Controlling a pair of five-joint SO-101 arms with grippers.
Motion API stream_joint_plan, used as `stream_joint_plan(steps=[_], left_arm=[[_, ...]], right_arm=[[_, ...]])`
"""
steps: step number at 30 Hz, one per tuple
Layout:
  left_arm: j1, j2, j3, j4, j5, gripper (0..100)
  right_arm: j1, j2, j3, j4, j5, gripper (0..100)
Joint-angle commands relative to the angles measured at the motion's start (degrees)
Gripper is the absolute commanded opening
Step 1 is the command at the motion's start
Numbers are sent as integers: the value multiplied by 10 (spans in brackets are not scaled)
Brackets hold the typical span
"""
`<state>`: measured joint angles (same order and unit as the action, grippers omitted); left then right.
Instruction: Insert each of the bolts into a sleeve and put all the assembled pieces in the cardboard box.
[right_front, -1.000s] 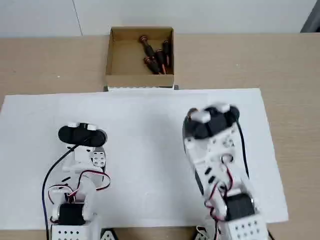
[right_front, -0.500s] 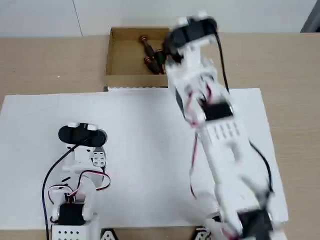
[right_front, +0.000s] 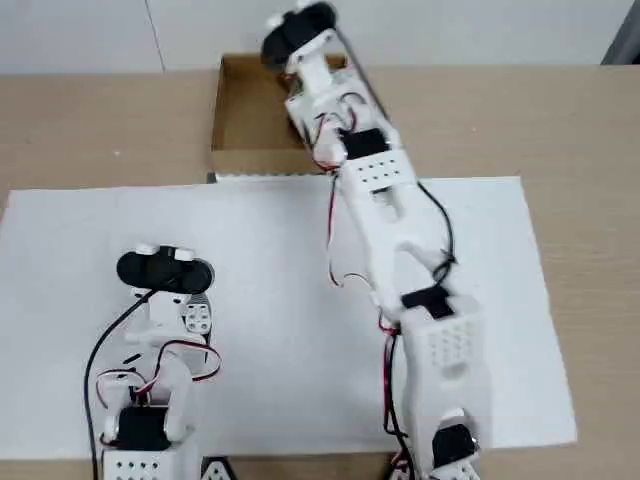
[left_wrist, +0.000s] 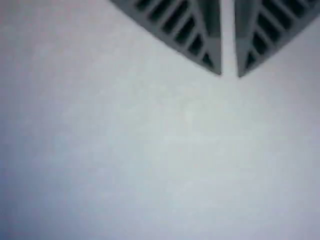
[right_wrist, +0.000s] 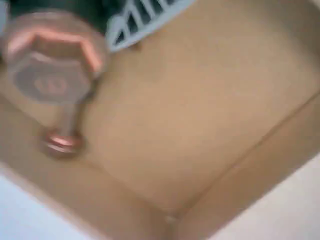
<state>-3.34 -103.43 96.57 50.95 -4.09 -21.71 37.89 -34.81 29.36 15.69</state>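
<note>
The right arm (right_front: 385, 210), folded low over the paper (right_front: 270, 310) a second ago, now stretches far out across it. Its wrist has gone on from the box's (right_front: 228, 112) right wall half a second ago to above the middle of the box. The left arm (right_front: 160, 330) has not stirred.

From above, the arm covers the right part of the box, so the pieces seen lying there earlier are hidden. The right wrist view is smeared; one ribbed finger (right_wrist: 142, 17) shows and the other is lost behind the bolt's head.

The bolt (right_wrist: 52, 62) has a coppery hexagonal head on a round flange and a thin shank ending in a small coppery tip. It hangs inside the box, above the floor near a corner. The right gripper (right_wrist: 87, 37) pinches it at the head end. The left gripper (left_wrist: 228, 72) is pressed together, with only a thin slit, just over the paper.
</note>
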Motion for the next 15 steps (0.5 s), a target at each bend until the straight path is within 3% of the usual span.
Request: stream_joint_plan(steps=[1, 9, 15], left_arm=[[-4, -6, -2, 2, -4, 6], [-4, -6, -2, 2, -4, 6], [-4, -6, -2, 2, -4, 6]], right_arm=[[-19, 53, -116, -19, 12, 3], [-30, 188, -276, -13, 18, 5], [-30, 207, -302, -13, 48, 5]])
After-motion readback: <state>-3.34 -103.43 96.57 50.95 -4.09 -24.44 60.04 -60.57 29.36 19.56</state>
